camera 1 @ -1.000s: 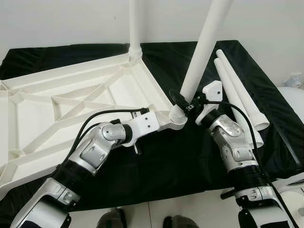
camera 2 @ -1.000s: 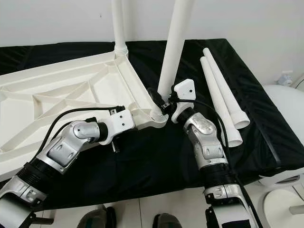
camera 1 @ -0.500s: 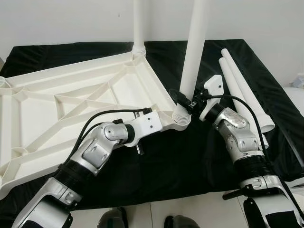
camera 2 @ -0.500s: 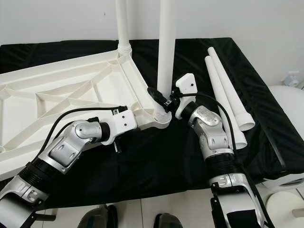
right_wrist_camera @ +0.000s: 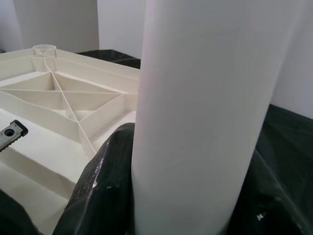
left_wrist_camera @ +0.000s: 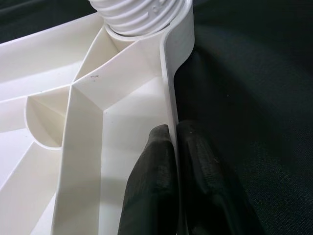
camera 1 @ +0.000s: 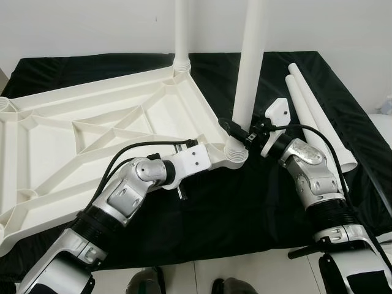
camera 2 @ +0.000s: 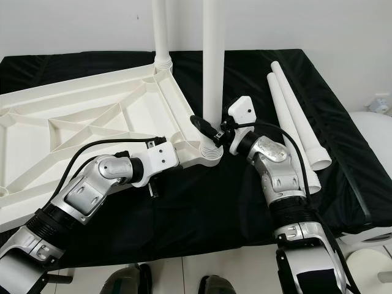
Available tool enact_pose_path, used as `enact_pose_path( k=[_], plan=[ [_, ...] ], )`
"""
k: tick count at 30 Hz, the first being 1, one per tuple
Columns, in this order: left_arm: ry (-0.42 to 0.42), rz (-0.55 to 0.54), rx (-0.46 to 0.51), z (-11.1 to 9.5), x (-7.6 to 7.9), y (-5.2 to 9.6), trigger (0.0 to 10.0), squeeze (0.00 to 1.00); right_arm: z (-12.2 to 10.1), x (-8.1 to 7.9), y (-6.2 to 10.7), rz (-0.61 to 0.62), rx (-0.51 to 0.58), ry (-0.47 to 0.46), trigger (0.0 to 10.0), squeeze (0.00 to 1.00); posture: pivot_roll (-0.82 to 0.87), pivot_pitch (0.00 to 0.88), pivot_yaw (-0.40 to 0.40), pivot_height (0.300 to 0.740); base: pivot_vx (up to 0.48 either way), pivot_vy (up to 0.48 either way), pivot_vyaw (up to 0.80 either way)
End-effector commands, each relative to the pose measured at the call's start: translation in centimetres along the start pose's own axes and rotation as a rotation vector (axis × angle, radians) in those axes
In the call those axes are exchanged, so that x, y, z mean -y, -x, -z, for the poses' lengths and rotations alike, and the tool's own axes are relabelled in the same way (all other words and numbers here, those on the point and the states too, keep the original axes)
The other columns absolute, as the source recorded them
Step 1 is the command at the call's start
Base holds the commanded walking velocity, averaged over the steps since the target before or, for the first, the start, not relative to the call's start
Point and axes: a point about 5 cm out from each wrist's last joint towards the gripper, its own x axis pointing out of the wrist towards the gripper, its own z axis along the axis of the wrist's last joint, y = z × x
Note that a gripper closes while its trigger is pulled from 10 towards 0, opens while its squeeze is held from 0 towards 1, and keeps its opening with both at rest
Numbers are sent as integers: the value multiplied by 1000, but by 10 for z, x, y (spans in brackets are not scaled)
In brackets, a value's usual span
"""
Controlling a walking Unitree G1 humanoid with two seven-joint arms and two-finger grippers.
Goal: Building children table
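Note:
A white plastic tabletop (camera 1: 92,122) lies upside down on a black cloth, its ribbed underside up. One white leg (camera 1: 181,30) stands in the far corner socket. A second white leg (camera 1: 248,67) stands upright in the near corner socket (camera 1: 234,153). My right gripper (camera 1: 236,130) is shut on this second leg just above the socket; the right wrist view has the leg (right_wrist_camera: 205,112) between the black fingers (right_wrist_camera: 105,186). My left gripper (left_wrist_camera: 173,161) is shut on the tabletop's rim (left_wrist_camera: 171,98) beside that same corner.
Two spare white legs (camera 1: 315,116) lie side by side on the cloth at the right. The black-covered table (camera 1: 245,208) ends at a white floor along the near edge. A white wall stands behind. Two feet (camera 1: 144,283) show at the bottom.
The second leg has swung from a rightward tilt to upright in the corner socket, with my right gripper still on it. The camera has shifted a little.

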Motion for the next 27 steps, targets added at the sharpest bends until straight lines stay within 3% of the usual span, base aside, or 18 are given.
enact_pose_path(
  k=[1, 6, 19, 27],
  plan=[
    [-7, -15, -37, 9, -3, 8, 10000, 0, 69, 6, 49, 183, -315, -97, 10000, 0, 0, 119, 17, 740, 0, 0, 0],
    [-9, -15, -35, 8, -3, 7, 10000, 0, 78, -4, 55, 211, -315, -107, 10000, 0, -10, 111, 19, 740, 0, 0, 0],
    [-17, -13, -28, 6, -4, 5, 10000, 0, 80, -10, 62, 255, -275, -115, 10000, 0, -13, 100, 19, 740, 0, 0, 0],
    [-16, -13, -28, 6, -5, 7, 10000, 0, 86, -24, 66, 313, -249, -145, 10000, 0, -14, 111, 21, 740, 0, 0, 0]
  ],
)
